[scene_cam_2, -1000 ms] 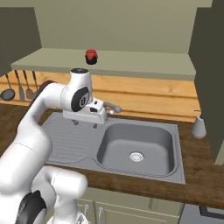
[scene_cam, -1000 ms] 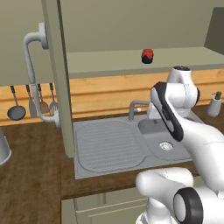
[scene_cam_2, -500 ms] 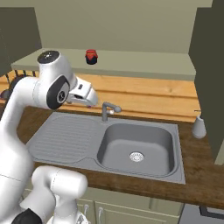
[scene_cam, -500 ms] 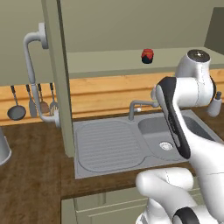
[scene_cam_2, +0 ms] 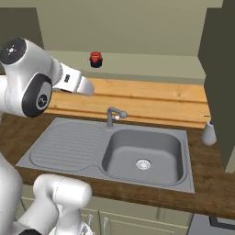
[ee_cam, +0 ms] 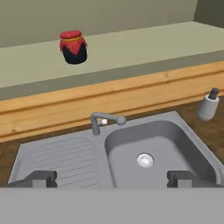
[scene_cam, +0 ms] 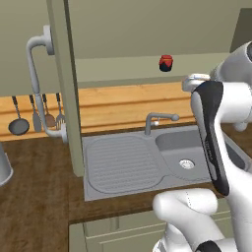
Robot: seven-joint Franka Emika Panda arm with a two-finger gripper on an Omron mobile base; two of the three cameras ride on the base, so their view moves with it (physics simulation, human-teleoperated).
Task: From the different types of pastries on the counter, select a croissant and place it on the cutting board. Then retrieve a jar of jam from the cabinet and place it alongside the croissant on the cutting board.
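While the jam jar (ee_cam: pixel 73 47) sits on the open cabinet shelf (scene_cam_2: pixel 151 66) above the sink (scene_cam_2: pixel 142 151), the gripper (ee_cam: pixel 111 177), spread wide and empty, should approach level, straddling its body.

Arm raised, pincer wide open and empty.
White arm with dark joints is bent high at the elbow, forearm reaching forward. The two-finger pincer (ee_cam: pixel 112 178) points forward and down; its dark fingertips (ee_cam: pixel 41 178) stand far apart with nothing between them.
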